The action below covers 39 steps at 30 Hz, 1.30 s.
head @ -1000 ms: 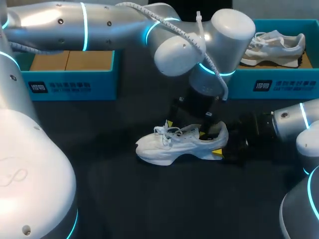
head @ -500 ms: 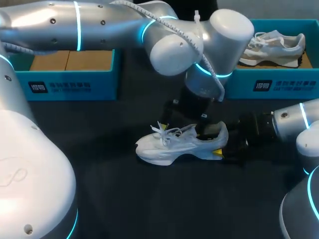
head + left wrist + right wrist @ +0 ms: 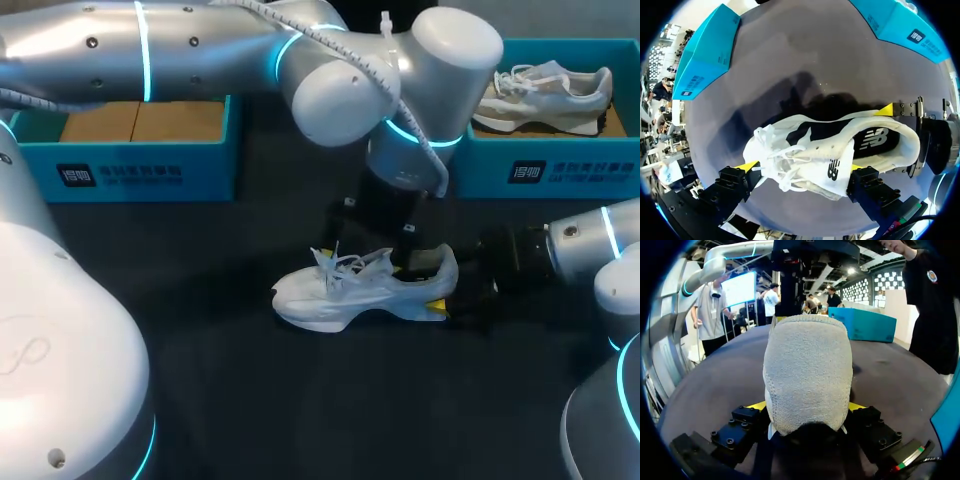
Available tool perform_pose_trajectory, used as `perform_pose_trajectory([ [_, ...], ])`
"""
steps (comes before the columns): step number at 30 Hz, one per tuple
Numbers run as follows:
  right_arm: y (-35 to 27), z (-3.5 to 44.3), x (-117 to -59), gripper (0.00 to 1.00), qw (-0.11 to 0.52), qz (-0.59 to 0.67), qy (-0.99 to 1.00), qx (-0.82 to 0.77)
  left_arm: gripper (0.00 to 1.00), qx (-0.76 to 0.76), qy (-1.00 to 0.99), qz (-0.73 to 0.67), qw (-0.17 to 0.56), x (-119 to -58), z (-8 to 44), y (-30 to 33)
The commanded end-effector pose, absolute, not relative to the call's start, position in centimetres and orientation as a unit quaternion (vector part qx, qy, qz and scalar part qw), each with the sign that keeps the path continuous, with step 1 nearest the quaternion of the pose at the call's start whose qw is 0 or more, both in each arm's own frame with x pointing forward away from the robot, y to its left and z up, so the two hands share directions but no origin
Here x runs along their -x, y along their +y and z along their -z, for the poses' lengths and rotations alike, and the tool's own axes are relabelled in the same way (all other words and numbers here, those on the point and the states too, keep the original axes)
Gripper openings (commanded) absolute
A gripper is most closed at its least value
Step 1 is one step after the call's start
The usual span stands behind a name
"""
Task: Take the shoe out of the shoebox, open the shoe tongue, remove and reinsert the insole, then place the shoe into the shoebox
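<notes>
The white shoe (image 3: pixel 360 290) lies on its sole at mid-table, toe to the left. My left gripper (image 3: pixel 378 245) hangs over its laced front. In the left wrist view the left gripper (image 3: pixel 801 167) is open, its yellow tips straddling the tongue and laces of the shoe (image 3: pixel 810 150). My right gripper (image 3: pixel 445 285) comes in from the right and is shut on the heel. In the right wrist view the grey heel (image 3: pixel 807 370) fills the gap between the right gripper's (image 3: pixel 807 407) fingers. The shoe's inside is dark, but I can make out the insole in the left wrist view.
At the back left stands a blue shoebox (image 3: pixel 140 150) with a bare cardboard floor. A second blue shoebox (image 3: pixel 560 165) at the back right holds another pale shoe (image 3: pixel 545 95). The dark table (image 3: pixel 300 400) stretches toward the front edge.
My left arm has shifted a little to the left over the shoe's laces. The shoe and my right gripper have stayed put.
</notes>
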State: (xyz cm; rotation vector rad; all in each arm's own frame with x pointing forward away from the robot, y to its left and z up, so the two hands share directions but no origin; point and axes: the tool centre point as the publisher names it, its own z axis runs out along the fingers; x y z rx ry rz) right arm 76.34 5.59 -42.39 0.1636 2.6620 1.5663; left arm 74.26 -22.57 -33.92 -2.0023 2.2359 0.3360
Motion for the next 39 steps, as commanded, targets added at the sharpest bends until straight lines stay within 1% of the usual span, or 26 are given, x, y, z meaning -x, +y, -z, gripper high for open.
perform_pose_trajectory([
  [1, 5.9, 42.6, -76.1, 0.0, 0.025, -0.505, 0.861, -0.054, 1.0, 0.667, 0.735, -0.104, 0.06, -74.1, 33.1, -21.9],
  [20, 5.9, 42.6, -76.1, 0.0, 0.025, -0.505, 0.861, -0.054, 1.0, 0.681, 0.725, -0.092, 0.048, -74.3, 31.9, -21.3],
  [21, 5.9, 42.6, -76.1, 0.0, 0.025, -0.505, 0.861, -0.054, 0.84, 0.681, 0.725, -0.09, 0.048, -74.4, 31.8, -21.3],
  [22, 5.9, 42.6, -76.1, 0.0, 0.025, -0.505, 0.861, -0.054, 0.62, 0.681, 0.725, -0.09, 0.048, -74.4, 31.7, -21.4],
  [23, 5.9, 42.6, -76.1, 0.0, 0.025, -0.505, 0.861, -0.054, 0.57, 0.681, 0.725, -0.089, 0.048, -74.5, 31.7, -21.4],
  [24, 5.9, 42.6, -76.1, 0.0, 0.025, -0.505, 0.861, -0.054, 0.56, 0.68, 0.726, -0.089, 0.048, -74.6, 31.7, -21.4],
  [26, 5.9, 42.6, -76.1, 0.0, 0.025, -0.505, 0.861, -0.054, 0.44, 0.68, 0.727, -0.088, 0.05, -74.8, 31.7, -21.3],
  [27, 5.9, 42.6, -76.1, 0.0, 0.025, -0.505, 0.861, -0.054, 0.42, 0.679, 0.727, -0.088, 0.05, -74.9, 31.7, -21.3],
  [30, 5.9, 42.6, -76.1, 0.0, 0.025, -0.505, 0.861, -0.054, 0.42, 0.679, 0.727, -0.087, 0.05, -75.0, 31.7, -21.4],
  [39, 5.9, 42.6, -76.1, 0.0, 0.025, -0.505, 0.861, -0.054, 0.4, 0.677, 0.73, -0.081, 0.046, -74.9, 31.4, -21.6],
])
